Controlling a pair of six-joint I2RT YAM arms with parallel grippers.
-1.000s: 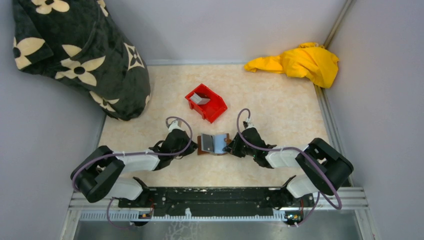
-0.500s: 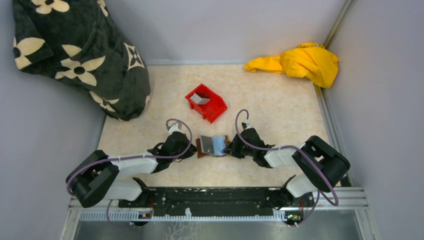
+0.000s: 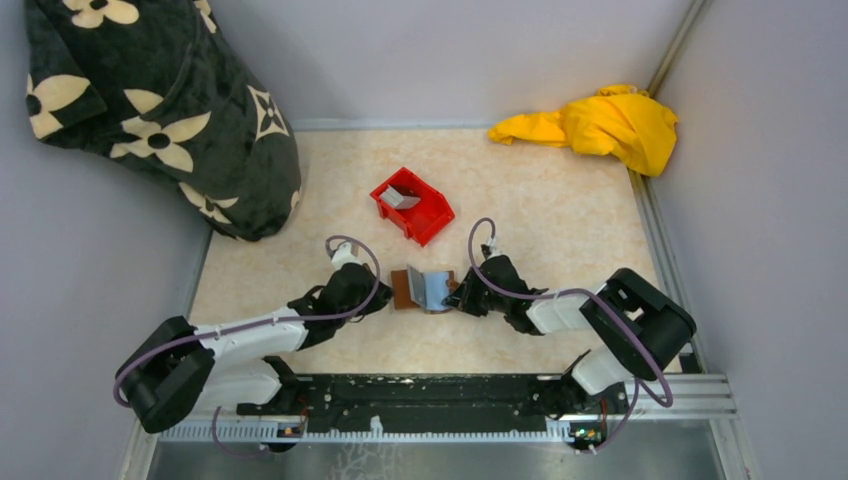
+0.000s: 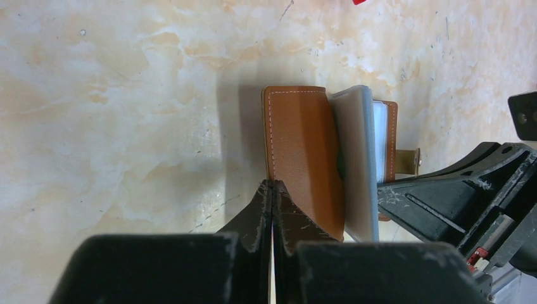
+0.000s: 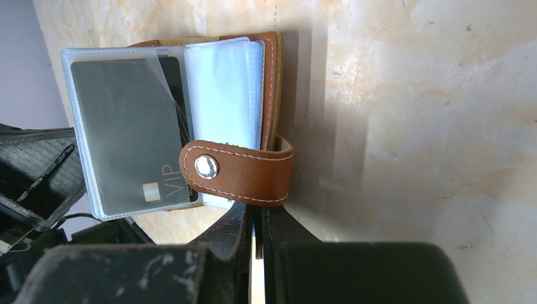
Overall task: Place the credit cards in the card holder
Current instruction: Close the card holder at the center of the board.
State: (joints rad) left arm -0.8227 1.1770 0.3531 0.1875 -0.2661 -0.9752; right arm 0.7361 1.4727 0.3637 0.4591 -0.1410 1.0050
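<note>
The brown card holder lies open between my two grippers, its clear sleeves fanned up. One sleeve holds a dark grey credit card marked VIP. Another grey card lies in the red bin. My left gripper is shut, its tips against the near edge of the holder's brown cover. My right gripper is shut just under the snap strap, with a thin dark edge of the holder between its fingers. In the top view, the left gripper and right gripper flank the holder.
A black blanket with cream flowers fills the back left corner. A yellow cloth lies at the back right. Grey walls close in the table on three sides. The red bin stands just behind the holder.
My left arm has stretched out, its elbow swinging to the front and to the left while its gripper stays at the holder. The holder has shifted slightly left. The right arm has barely moved.
</note>
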